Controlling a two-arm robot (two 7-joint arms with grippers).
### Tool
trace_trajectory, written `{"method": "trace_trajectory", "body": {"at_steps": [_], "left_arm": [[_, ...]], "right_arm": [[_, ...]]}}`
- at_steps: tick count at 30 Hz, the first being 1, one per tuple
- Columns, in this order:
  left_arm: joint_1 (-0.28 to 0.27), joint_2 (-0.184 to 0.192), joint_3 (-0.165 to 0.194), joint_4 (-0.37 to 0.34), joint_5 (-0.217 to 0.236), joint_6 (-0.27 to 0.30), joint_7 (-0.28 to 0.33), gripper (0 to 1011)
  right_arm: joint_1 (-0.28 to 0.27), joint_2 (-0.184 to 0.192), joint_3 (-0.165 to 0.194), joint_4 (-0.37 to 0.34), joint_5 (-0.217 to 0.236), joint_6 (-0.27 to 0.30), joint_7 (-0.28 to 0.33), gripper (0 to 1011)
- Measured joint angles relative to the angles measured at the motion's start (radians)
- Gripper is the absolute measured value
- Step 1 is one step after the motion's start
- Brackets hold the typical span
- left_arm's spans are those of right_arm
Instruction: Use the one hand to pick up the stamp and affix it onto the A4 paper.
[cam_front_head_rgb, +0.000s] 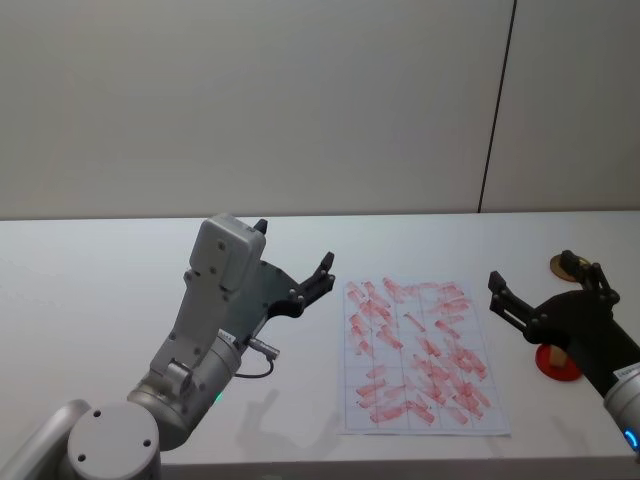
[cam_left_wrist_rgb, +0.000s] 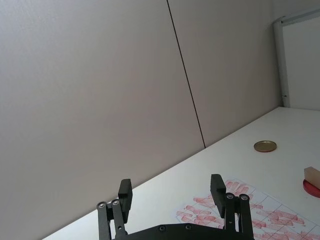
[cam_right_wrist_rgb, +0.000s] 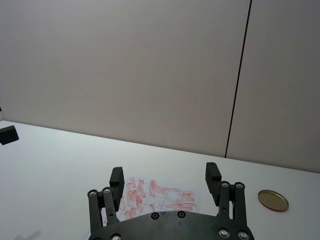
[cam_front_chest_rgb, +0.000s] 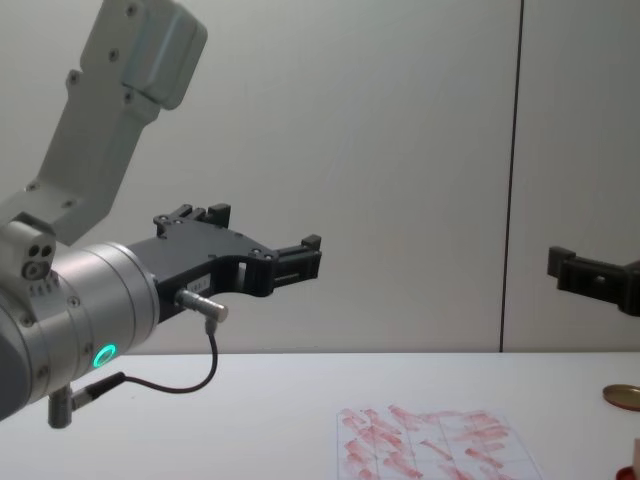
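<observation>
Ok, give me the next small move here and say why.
Probably lower the right gripper toward the stamp, which stands on the red pad right of the A4 paper. That gripper hangs open above the table close to it and holds nothing, while the left gripper, also open, is across the paper, farther away.
</observation>
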Motion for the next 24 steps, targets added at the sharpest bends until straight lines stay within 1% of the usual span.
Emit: {"method": "trace_trajectory", "body": {"at_steps": [24], "left_arm": [[0.000, 0.000, 0.000, 0.000, 0.000, 0.000, 0.000, 993]], "right_arm": [[0.000, 0.000, 0.000, 0.000, 0.000, 0.000, 0.000, 1001]]}}
